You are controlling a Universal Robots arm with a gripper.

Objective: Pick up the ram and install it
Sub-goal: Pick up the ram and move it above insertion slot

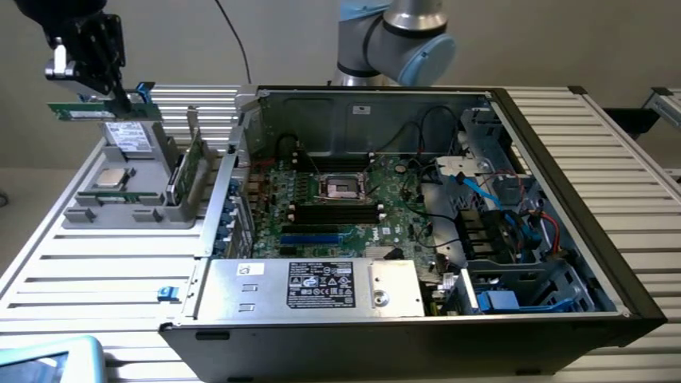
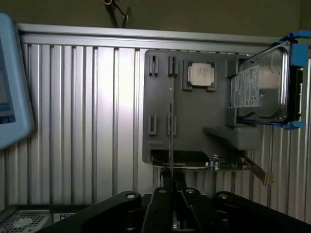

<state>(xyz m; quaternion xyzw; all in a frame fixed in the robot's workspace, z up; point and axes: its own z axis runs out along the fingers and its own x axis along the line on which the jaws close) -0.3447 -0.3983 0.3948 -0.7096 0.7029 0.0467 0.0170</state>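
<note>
The ram (image 1: 101, 109) is a slim green stick held level in the air above the grey parts holder (image 1: 80, 214), at the exterior view's upper left. My gripper (image 1: 120, 99) is shut on it from above. In the wrist view the ram (image 2: 171, 121) appears edge-on as a thin line running out from between my fingers (image 2: 165, 180), over the holder (image 2: 189, 121). The black memory slots (image 1: 335, 211) lie on the green motherboard (image 1: 399, 209) inside the open computer case, well to the exterior view's right of the gripper.
On the holder are a silver processor chip (image 1: 110, 177), a grey drive with a white label (image 1: 132, 140) and a green card standing on edge (image 1: 190, 171). The case wall (image 1: 239, 128), a power supply (image 1: 309, 286) and cables (image 1: 500, 207) surround the motherboard. A light-blue device (image 1: 43, 359) sits at the table's corner.
</note>
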